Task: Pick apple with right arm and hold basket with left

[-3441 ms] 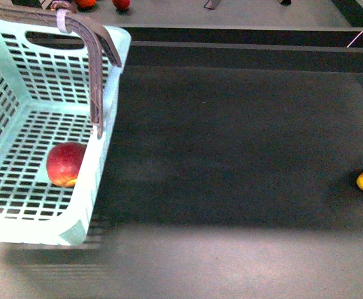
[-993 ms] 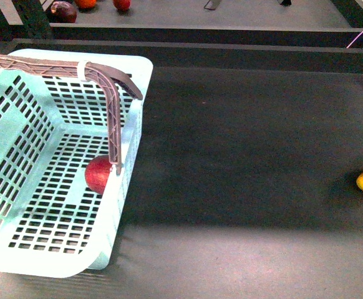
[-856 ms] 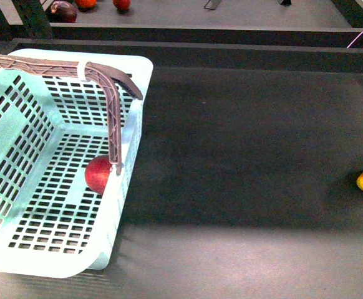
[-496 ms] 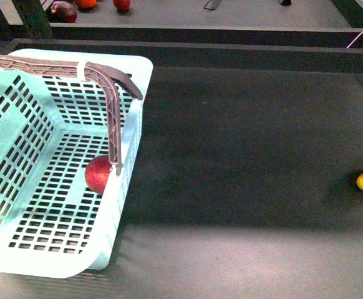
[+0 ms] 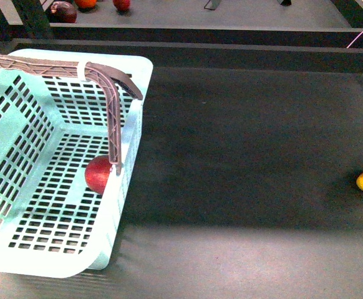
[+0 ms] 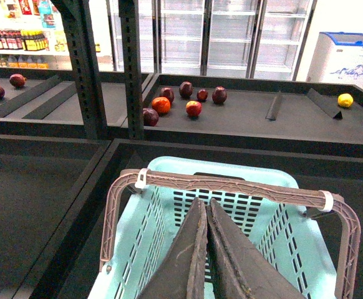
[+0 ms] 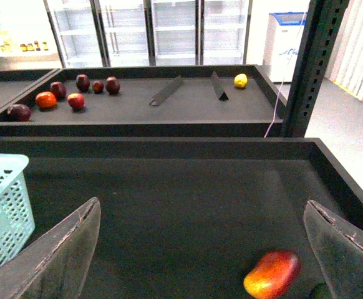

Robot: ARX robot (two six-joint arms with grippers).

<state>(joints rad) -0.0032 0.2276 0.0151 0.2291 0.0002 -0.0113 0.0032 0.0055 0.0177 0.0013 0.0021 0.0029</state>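
One apple (image 5: 98, 175), inside one basket (image 5: 126, 180), two handles (image 6: 231, 185)

Open dark bench (image 5: 244, 156) right of the basket (image 5: 130, 162) — its raised handle (image 5: 110, 93) arches over the apple (image 5: 98, 175) inside.

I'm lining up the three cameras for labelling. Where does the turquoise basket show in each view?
Front view: the basket fills the left side, with the apple inside by its right wall.
Left wrist view: the basket sits low in the middle, beyond the shut left gripper.
Right wrist view: only a corner of the basket shows at the left edge.
Shared landmark: the basket's slotted wall.
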